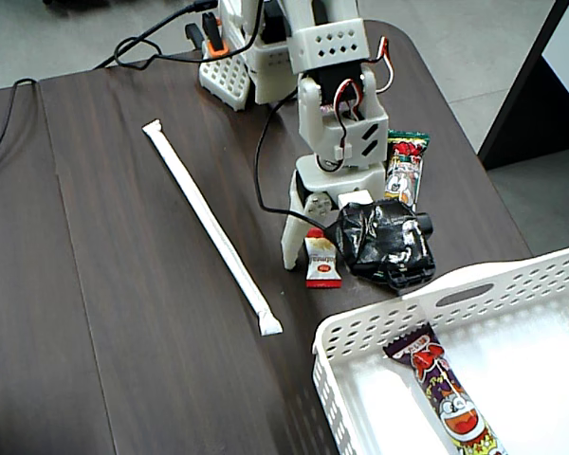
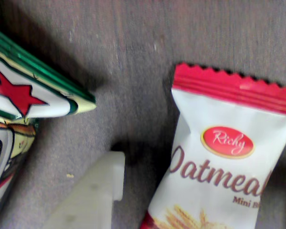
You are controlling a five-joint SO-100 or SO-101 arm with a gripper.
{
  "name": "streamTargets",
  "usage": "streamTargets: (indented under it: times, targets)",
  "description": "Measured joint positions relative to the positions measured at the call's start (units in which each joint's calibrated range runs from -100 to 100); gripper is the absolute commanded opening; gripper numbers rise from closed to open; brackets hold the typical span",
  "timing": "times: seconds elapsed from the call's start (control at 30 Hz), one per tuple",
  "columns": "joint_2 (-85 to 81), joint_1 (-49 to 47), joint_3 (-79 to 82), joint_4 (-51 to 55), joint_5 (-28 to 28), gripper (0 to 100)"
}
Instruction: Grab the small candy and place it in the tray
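Gripper [image 1: 315, 248] low, jaws astride small candy [image 2: 219, 157], dark table [image 1: 123, 303]

small candy [image 2: 219, 157] — cream middle, red ends, red oval logo; tray [image 1: 360, 334] — white.

Long white paper-wrapped straw [image 1: 211, 226] on dark wood table [image 1: 104, 313], green-ended snack bar [image 1: 405, 168], purple-topped bar [image 1: 446, 393].

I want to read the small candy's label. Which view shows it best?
The wrist view: the small candy is large at the right of the frame, its red oval logo and "Oatmeal" lettering legible. The fixed view shows the whole small candy on the table beside the gripper, print too small to read.
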Motion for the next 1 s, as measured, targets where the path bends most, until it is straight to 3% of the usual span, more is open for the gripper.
streamTargets:
  times: [0.13, 0.3, 0.6, 1.0]
  targets:
    - [0.1, 0.0, 0.0, -0.3, 0.0, 26]
    - [0.1, 0.0, 0.0, -0.3, 0.0, 13]
    - [0.1, 0.0, -0.5, -0.3, 0.0, 2]
    - [0.0, 0.1, -0.5, -0.3, 3.8, 1]
